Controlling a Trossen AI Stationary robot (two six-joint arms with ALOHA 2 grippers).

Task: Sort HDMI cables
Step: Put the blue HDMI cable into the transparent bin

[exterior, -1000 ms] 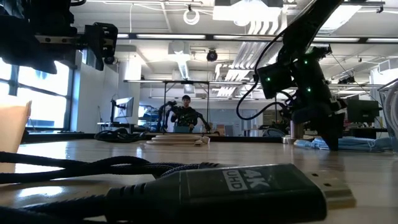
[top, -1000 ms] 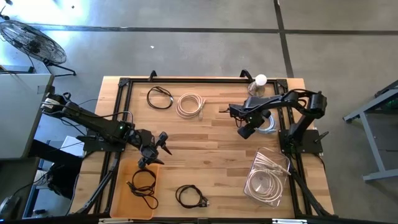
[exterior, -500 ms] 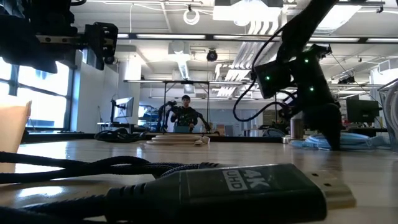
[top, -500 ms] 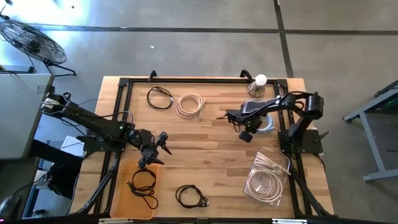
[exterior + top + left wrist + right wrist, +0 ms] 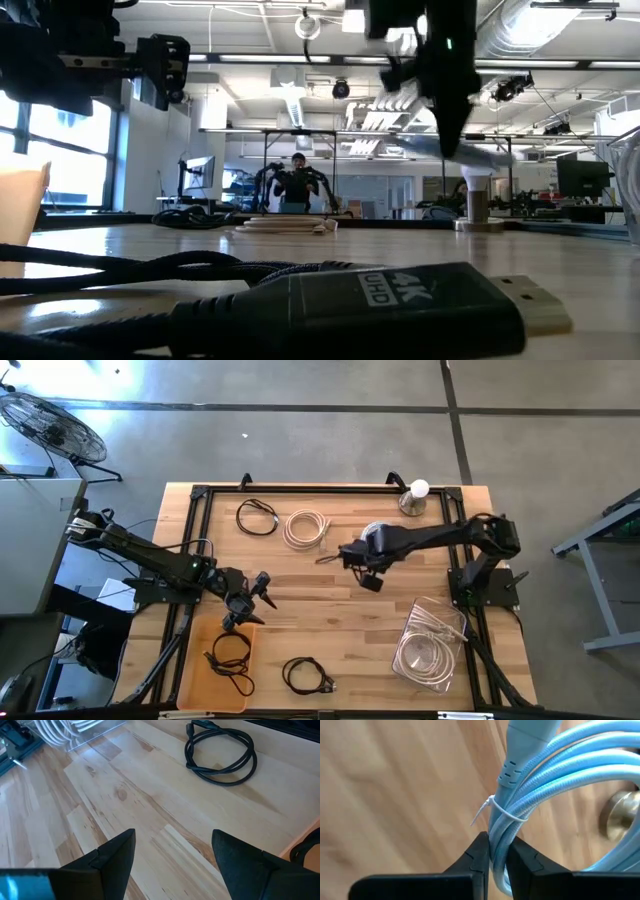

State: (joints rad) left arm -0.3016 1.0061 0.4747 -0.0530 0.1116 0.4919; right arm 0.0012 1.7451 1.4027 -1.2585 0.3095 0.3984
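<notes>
my arms are dark and jointed, with thin black cables. my left hand (image 5: 172,865) has two broad, matte black, wedge-shaped fingers.

The right arm reaches far across the table's middle, its right gripper (image 5: 499,852) pinched tight with fingers (image 5: 475,854) nearly touching, while the left arm waits low at the left side, its left gripper (image 5: 172,851) spread wide.
</notes>
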